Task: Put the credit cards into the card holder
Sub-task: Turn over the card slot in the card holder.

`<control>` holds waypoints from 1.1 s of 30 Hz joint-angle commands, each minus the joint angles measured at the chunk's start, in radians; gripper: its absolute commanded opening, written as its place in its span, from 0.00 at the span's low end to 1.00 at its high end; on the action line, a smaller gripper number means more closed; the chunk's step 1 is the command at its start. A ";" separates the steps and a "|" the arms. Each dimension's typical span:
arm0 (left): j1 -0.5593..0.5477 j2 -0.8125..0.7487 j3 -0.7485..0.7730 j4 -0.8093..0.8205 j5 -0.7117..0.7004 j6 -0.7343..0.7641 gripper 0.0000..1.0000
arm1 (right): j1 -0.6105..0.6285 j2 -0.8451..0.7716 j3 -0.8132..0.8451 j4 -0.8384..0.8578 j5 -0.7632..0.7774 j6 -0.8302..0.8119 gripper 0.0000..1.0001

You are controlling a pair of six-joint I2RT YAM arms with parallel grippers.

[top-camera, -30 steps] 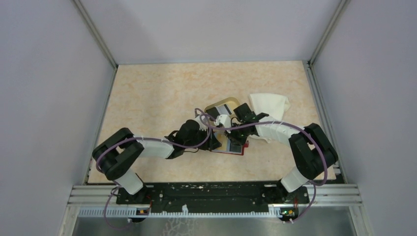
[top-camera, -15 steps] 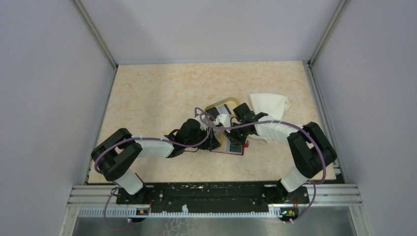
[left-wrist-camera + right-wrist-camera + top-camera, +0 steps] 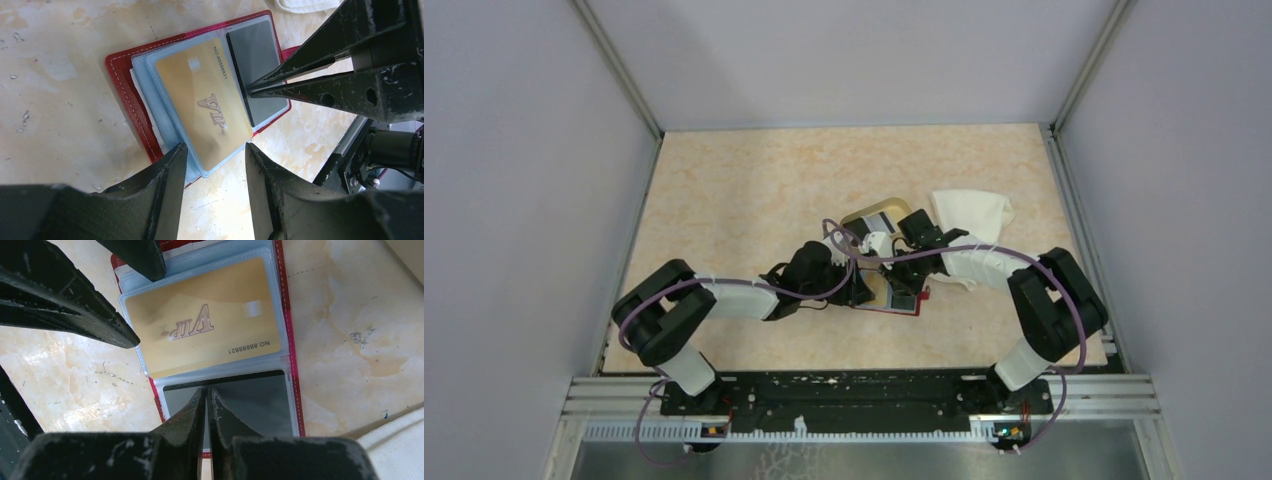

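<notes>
- Here the card holder (image 3: pixel 121 87) lies open on the counter (image 3: pixel 60 45), with a gold card (image 3: pixel 205 100) sleeved inside;
- right gripper (image 3: pixel 206 392): jaws shut, tips pressed on the face of the black card (image 3: pixel 257 55);
- left gripper (image 3: pixel 216 150): jaws stand wide apart, straddling the holder's edge.

I'm looking at a robotics lab test cell, I reckon. Plain grey panel walls (image 3: pixel 524 150) are boxing in the tabletop (image 3: pixel 744 180) along its left, far & right edges, w/ metal posts (image 3: pixel 619 65) rising at both far corners. An alu extrusion rail (image 3: pixel 864 400) is running along the near edge, carrying the two arms' bases, left arm (image 3: pixel 724 300) & right arm (image 3: pixel 1044 300), w/ purple cables (image 3: pixel 1014 256) looping loose over them.
</notes>
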 commanded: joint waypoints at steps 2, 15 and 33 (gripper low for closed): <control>0.001 0.006 0.001 0.065 0.043 -0.015 0.52 | 0.000 0.017 0.040 -0.013 -0.021 0.019 0.05; 0.001 -0.008 -0.015 0.143 0.087 -0.049 0.46 | -0.055 -0.012 0.054 -0.029 -0.101 0.052 0.06; 0.001 0.063 -0.010 0.298 0.184 -0.110 0.45 | -0.166 -0.006 0.078 -0.048 -0.221 0.152 0.08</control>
